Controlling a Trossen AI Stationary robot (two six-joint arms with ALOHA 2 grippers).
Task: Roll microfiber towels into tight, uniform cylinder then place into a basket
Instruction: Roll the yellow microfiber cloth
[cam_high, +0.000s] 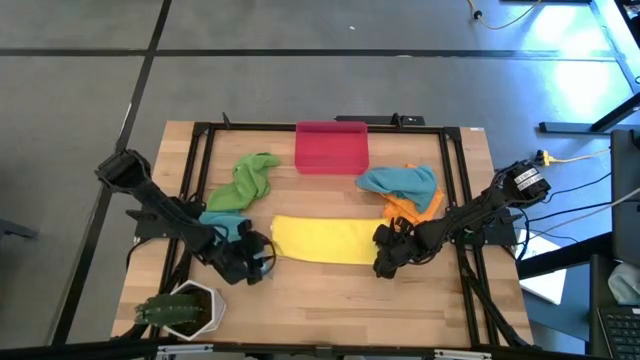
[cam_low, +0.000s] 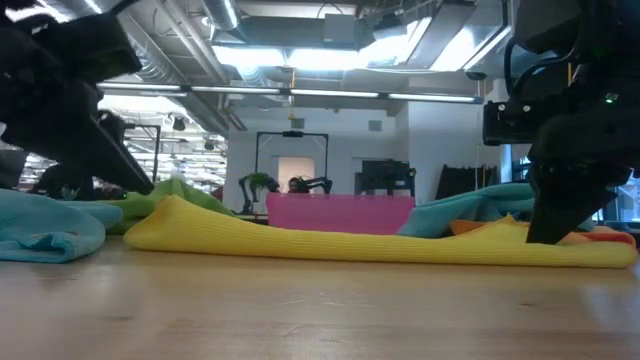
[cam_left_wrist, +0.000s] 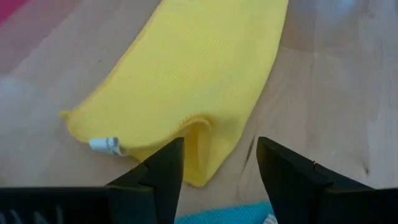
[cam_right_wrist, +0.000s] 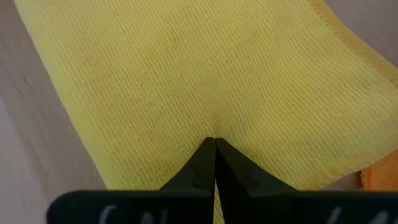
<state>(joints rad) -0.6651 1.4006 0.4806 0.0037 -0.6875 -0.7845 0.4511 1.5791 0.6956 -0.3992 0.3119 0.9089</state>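
The yellow towel (cam_high: 322, 240) lies folded into a long band across the table's middle. My left gripper (cam_left_wrist: 221, 168) is open at the band's left end (cam_left_wrist: 200, 158), with that folded end between its fingertips; I see no touch. My right gripper (cam_right_wrist: 215, 144) is shut on the band's right end. The red-pink basket (cam_high: 331, 147) stands at the far edge. A green towel (cam_high: 247, 180) lies left of it, and a teal towel (cam_high: 400, 182) lies on an orange one (cam_high: 415, 207) to its right. Another teal towel (cam_high: 222, 222) lies under my left arm. My right gripper pinches a small pucker of the yellow towel's upper layer (cam_right_wrist: 214, 127) between its two fingertips, near the band's right end. The fingers slant steeply down from the table's right side. The towel stays flat on the table, with faint creases running toward the fingertips.
A white hexagonal pot with a green plant (cam_high: 185, 308) stands at the near left corner. Black frame rails (cam_high: 200, 180) run along the table's left, right and far sides. Bare wood (cam_high: 320, 300) lies between the yellow towel and the near edge.
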